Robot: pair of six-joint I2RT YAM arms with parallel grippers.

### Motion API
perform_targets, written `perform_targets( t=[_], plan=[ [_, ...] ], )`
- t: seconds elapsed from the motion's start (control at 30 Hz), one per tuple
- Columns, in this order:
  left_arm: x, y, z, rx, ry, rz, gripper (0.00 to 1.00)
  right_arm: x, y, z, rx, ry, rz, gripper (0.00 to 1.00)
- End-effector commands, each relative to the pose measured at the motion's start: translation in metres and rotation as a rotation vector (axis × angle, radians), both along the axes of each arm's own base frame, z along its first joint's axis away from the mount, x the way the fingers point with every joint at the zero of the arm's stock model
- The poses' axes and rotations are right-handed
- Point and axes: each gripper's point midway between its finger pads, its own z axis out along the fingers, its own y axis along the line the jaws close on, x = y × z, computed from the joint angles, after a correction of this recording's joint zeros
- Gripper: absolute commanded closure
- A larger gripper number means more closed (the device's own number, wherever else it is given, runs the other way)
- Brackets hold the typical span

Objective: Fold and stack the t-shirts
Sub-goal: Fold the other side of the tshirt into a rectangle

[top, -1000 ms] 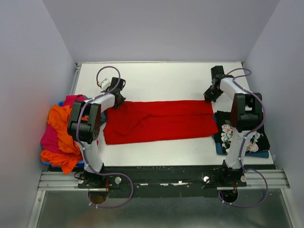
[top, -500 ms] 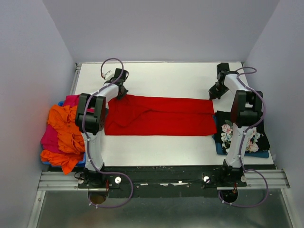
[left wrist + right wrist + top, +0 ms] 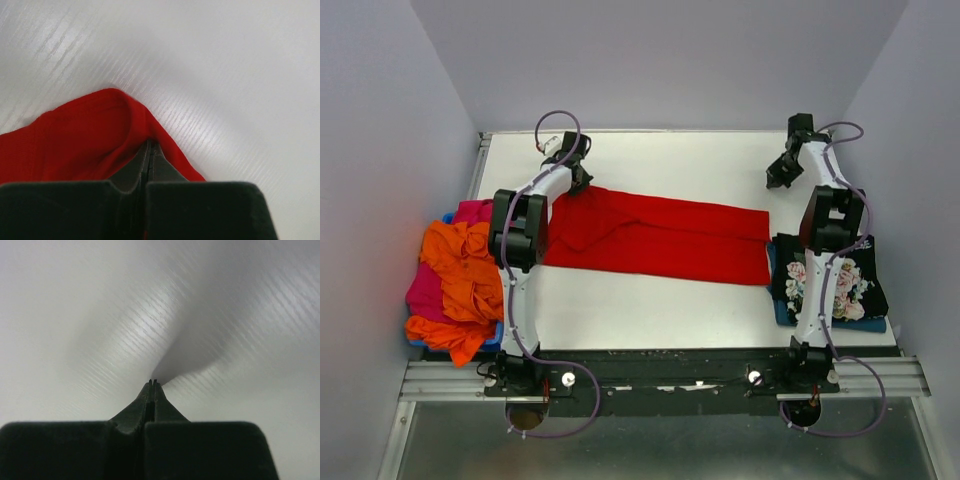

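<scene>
The left gripper [image 3: 150, 145] has its jaws pressed together on a raised fold at the far left corner of the red t-shirt [image 3: 660, 238]. The right gripper [image 3: 152, 382] is also closed tight, with nothing between its fingers, and only bare white surface lies under it.

The red t-shirt lies as a long flat band across the middle of the white worktop [image 3: 670, 160]. It slants, with its left end closer to the far edge than its right end. Plain pale grey walls [image 3: 650, 60] close in the worktop on three sides.

At the left edge an orange t-shirt [image 3: 460, 270] lies crumpled on a pink t-shirt [image 3: 425, 285]. At the right edge, toward the near corner, a black flowered t-shirt [image 3: 855, 290] lies folded.

A second ago the right gripper was at the red t-shirt's far right corner. It is now clear of the cloth and nearer the far right corner of the worktop. The left gripper has drawn its corner farther back.
</scene>
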Motion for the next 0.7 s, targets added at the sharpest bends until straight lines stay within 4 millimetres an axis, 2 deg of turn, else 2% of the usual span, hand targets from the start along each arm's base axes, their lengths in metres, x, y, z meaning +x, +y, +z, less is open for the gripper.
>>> perform_targets(
  t=[0.0, 0.07, 0.17, 0.2, 0.3, 0.5, 0.67],
  plan=[
    [0.001, -0.002, -0.018, -0.025, 0.036, 0.000, 1.00, 0.005, 0.004, 0.015, 0.058, -0.027, 0.097, 0.93],
    [0.000, 0.002, -0.009, -0.005, 0.019, 0.009, 1.00, -0.002, 0.005, 0.031, 0.050, -0.064, 0.109, 0.80],
    [-0.004, 0.005, 0.002, 0.005, -0.007, 0.009, 1.00, -0.023, 0.005, 0.053, 0.023, -0.132, 0.115, 0.47],
    [-0.004, 0.005, 0.007, 0.002, -0.019, 0.009, 1.00, -0.032, 0.005, 0.053, 0.017, -0.137, 0.123, 0.44],
    [-0.006, 0.008, 0.013, 0.009, -0.036, 0.008, 1.00, -0.054, 0.004, 0.054, -0.013, -0.109, 0.166, 0.43],
    [-0.007, 0.009, 0.021, 0.011, -0.042, -0.006, 1.00, -0.089, 0.012, 0.032, 0.007, -0.034, 0.230, 0.46],
    [-0.010, 0.011, 0.018, 0.000, -0.034, -0.008, 1.00, -0.099, 0.013, 0.009, 0.016, 0.024, 0.244, 0.46]
  ],
)
